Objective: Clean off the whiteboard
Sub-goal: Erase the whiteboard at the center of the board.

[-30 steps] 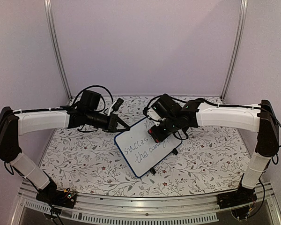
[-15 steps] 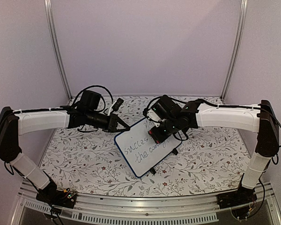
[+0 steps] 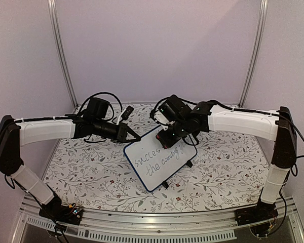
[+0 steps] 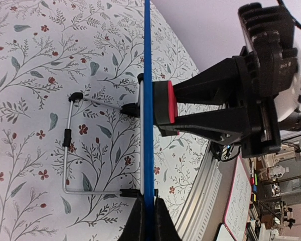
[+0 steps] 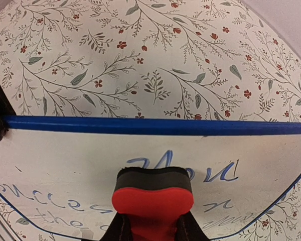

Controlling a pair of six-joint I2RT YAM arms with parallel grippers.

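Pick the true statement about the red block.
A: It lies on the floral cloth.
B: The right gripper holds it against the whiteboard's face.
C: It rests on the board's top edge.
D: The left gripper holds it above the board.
B: the right gripper grips the red block in its jaws, and the left wrist view shows it edge-on, pressed to the whiteboard.
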